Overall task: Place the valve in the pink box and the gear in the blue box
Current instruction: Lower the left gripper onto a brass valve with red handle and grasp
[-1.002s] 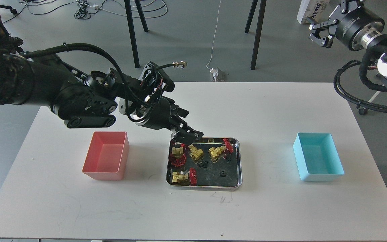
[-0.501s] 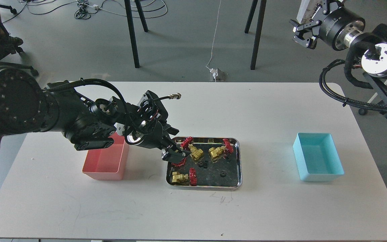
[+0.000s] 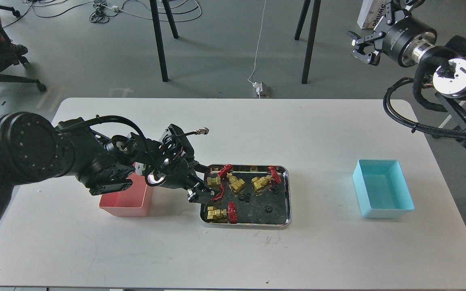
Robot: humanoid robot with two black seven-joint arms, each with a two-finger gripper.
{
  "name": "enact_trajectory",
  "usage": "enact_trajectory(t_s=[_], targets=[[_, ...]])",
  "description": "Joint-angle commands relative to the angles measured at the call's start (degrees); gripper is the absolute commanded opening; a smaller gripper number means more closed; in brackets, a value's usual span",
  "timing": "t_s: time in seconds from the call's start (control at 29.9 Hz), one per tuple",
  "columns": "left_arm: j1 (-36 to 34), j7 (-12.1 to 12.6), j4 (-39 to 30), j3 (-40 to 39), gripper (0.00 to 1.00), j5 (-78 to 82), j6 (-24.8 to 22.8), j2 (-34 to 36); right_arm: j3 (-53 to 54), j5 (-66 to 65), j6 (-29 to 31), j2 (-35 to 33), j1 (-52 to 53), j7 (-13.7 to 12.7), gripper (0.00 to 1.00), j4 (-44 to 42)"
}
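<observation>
Judging from the near edge inward, a valve [image 3: 221, 212] is seen lying at the lower left of the steel tray [image 3: 285, 194], with tiny black gears [image 3: 268, 209] scattered on the tray floor to its right. Just above it, the left end effector [image 3: 200, 195] is set low over the tray's left rim, right beside a second valve [image 3: 215, 182] whose red handwheel lies against the fingertips; whether the fingers are clenched on it cannot be told, as they are seen dark and end-on. Two more valves are found along the tray's far edge. The pink box [image 3: 124, 202] is partly hidden under the left arm at centre left, and the blue box [image 3: 382, 194] sits well apart at centre right of the tabletop. At the upper right, the right end effector [image 3: 363, 45] is held released, high off the tabletop.

A weak hold on the thin handwheel could be lost on lifting, and the tray could be shoved by the low fingers pressed against its rim
</observation>
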Motion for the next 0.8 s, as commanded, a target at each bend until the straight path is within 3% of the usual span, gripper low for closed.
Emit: enact_trajectory(t_s=[0.0,0.33,0.77], targets=[[0.2,0.0,0.1,-0.1,0.71,0.0,0.0,0.0,0.0,0.0,0.0,0.0,-0.1,0.0,1.00,-0.1],[0.3,0.0,0.5,0.2,0.56,0.1,0.0,-0.2,0.0,-0.1,0.0,0.0,-1.1,0.1,1.00,-0.1],[0.2,0.0,0.5,-0.3,0.26,3.5,0.0,-0.1,0.1,-0.1,0.0,0.0,-1.4,0.1,1.00,-0.2]])
